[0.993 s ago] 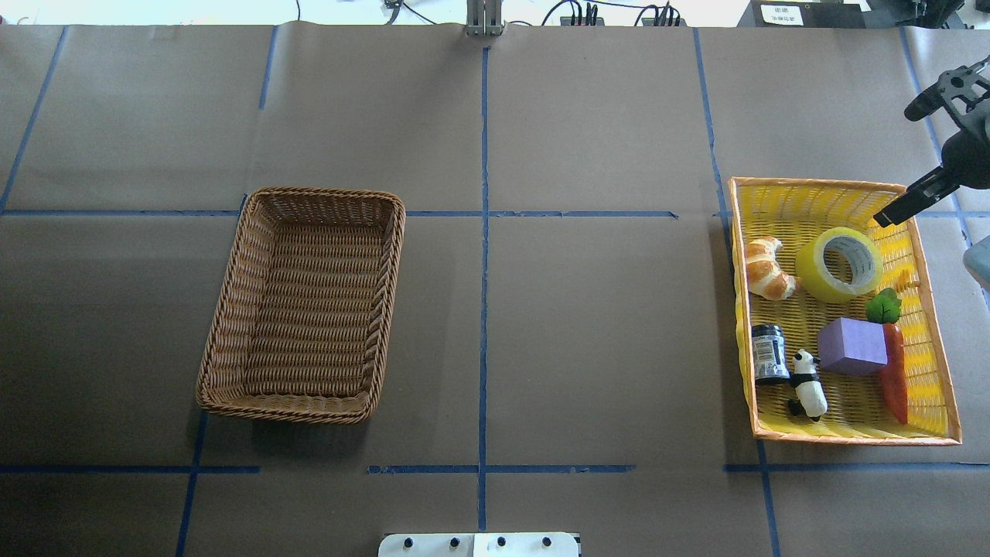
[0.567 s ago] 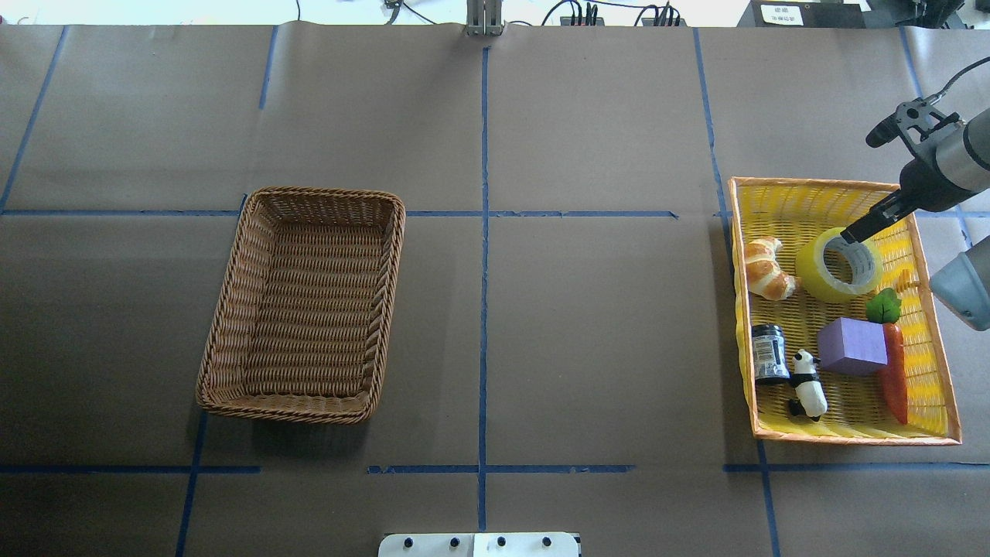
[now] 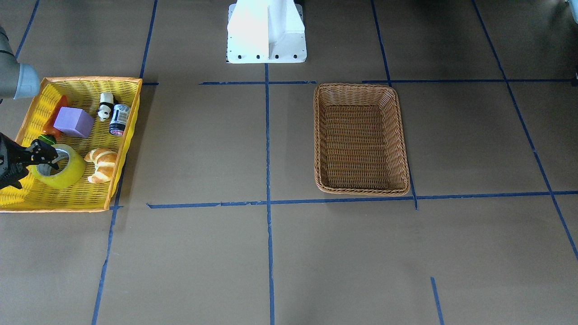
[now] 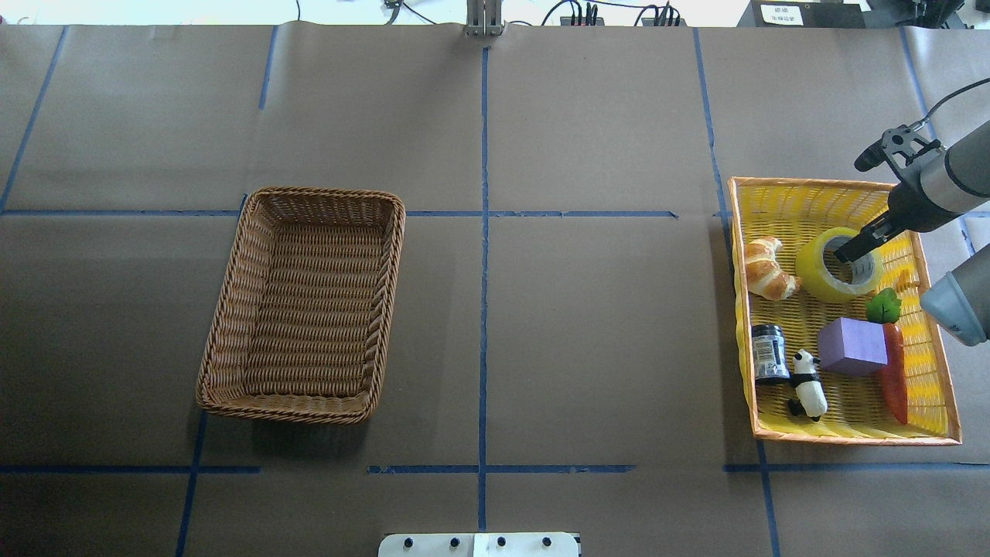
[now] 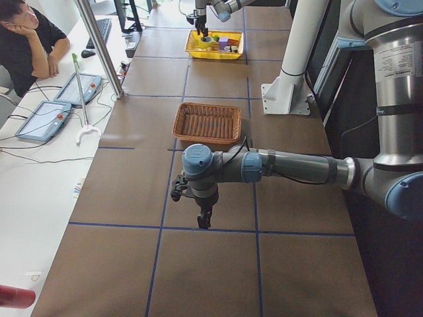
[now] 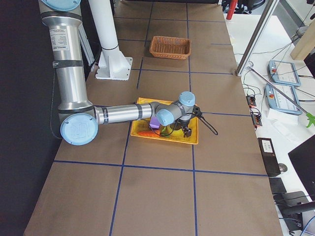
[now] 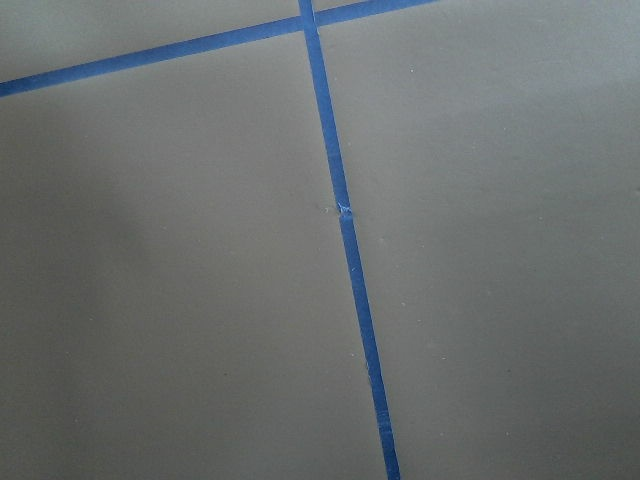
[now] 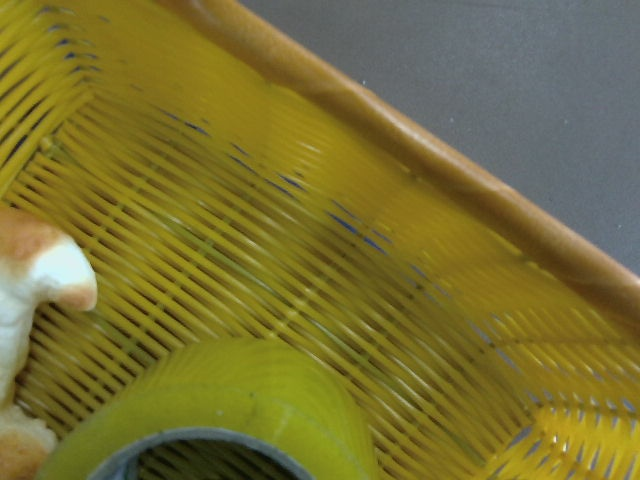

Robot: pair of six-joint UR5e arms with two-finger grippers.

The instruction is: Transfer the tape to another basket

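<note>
On the papered table (image 4: 588, 325), wicker basket (image 4: 305, 305) is sitting well apart from yellow mesh basket (image 4: 812, 183), which is holding the tape (image 4: 808, 267) beside a croissant (image 4: 766, 267). Right gripper (image 4: 848, 252) is poking into the tape's core; can't tell its spread. Left gripper (image 5: 203, 221) is hanging over bare table, state also unclear.

Light: we see bright, even light on the table (image 4: 588, 325), blown out past its far edge in the overhead view.
Shadows: we find a soft shadow beside the wicker basket (image 4: 305, 309), on the robot's side.
Glare: the white base (image 3: 266, 31) washes out.
Focus: the tape (image 8: 220, 410) looks soft in our right wrist view.
</note>
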